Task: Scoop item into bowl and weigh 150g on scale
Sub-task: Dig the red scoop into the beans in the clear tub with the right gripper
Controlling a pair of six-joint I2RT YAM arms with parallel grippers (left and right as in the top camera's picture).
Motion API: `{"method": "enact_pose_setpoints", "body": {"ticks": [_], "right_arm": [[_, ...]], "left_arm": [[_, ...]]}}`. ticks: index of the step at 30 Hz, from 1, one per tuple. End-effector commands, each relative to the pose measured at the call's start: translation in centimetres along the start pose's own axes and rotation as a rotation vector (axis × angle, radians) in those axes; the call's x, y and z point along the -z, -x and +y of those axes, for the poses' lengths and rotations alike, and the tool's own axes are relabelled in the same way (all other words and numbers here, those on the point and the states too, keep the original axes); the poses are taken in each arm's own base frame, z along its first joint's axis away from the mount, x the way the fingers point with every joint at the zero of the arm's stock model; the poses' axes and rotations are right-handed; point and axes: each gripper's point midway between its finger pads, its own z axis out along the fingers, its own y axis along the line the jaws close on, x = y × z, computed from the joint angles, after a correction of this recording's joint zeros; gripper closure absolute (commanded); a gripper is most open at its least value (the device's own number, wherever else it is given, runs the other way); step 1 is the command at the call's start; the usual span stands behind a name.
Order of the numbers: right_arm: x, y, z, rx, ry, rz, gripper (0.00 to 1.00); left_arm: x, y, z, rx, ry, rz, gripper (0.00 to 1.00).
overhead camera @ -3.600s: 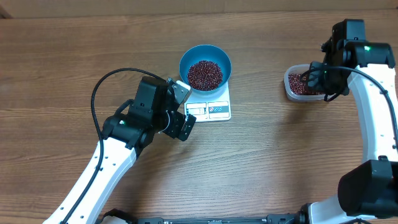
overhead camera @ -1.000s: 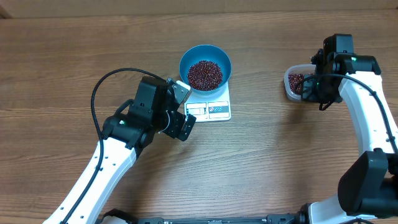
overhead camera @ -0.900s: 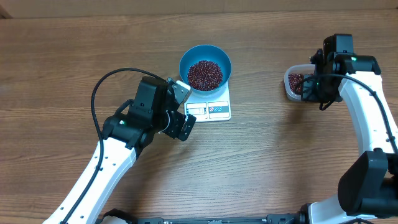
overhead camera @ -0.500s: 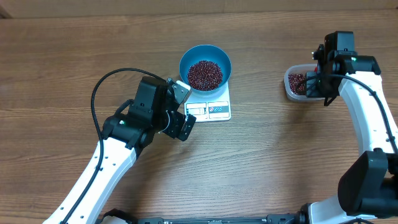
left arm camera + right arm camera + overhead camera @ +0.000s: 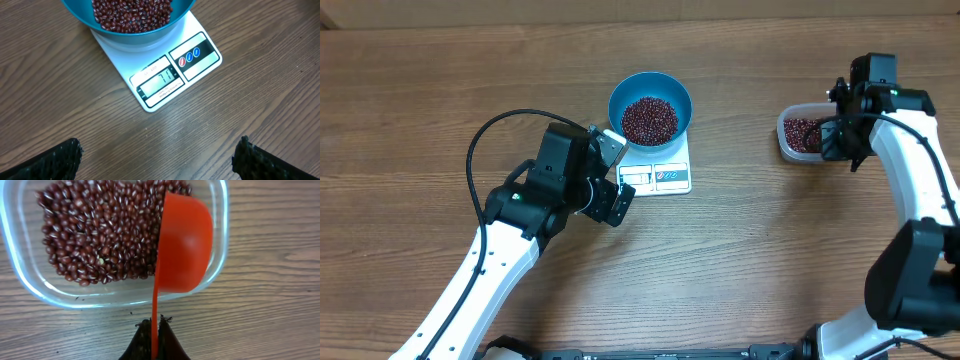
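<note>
1. Closest in, bottom centre of the right wrist view: right gripper (image 5: 152, 335) pinched fully shut on the thin handle of the orange-red scoop (image 5: 182, 245).
2. Just past that, the scoop's cup over the right end of the clear tub (image 5: 222, 220), rolled on edge with only the smooth back showing. Can't tell whether anything's in it.
3. Red beans (image 5: 95, 235) heaped across the tub's left and middle, right beside the cup. Ahead of the jaws, not between them.
4. Handling guess: tiny, hard, loose, super rolly. No pinching those directly. Scoop only, and best kept level or goodbye beans.
5. Over in the left wrist view: left gripper (image 5: 159, 161) spread wide with nothing in it, dark fingertips down in both bottom corners.
6. Beyond it, white scale (image 5: 200, 50) mid-frame, apart from the jaws, display facing the camera.
7. Farthest out, top edge: blue bowl (image 5: 130, 37) parked on the scale, already holding a good pile of beans. Probably light plastic, so the rim for any grabbing.
</note>
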Motion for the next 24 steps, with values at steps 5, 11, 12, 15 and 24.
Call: {"method": "enact_pose_setpoints", "body": {"ticks": [5,11,12,15,24], "right_arm": [[-1.8,-0.2,1.1,0.008,0.056,0.029,0.96],[-2.6,-0.9,2.3,0.038,0.118,0.068,0.96],[-2.7,-1.1,2.8,0.057,0.150,0.077,0.96],[-2.6,-1.2,3.7,0.084,0.203,0.075,0.96],[-1.8,-1.3,6.3,0.071,0.353,0.067,0.96]], "left_arm": [[-0.3,-0.2,-0.1,0.002,0.001,0.008,0.00],[-0.3,-0.2,-0.1,0.002,0.001,0.008,0.00],[-0.3,-0.2,-0.1,0.002,0.001,0.008,0.01],[-0.3,-0.2,-0.1,0.002,0.001,0.008,0.00],[-0.3,-0.2,-0.1,0.002,0.001,0.008,0.00]]}}
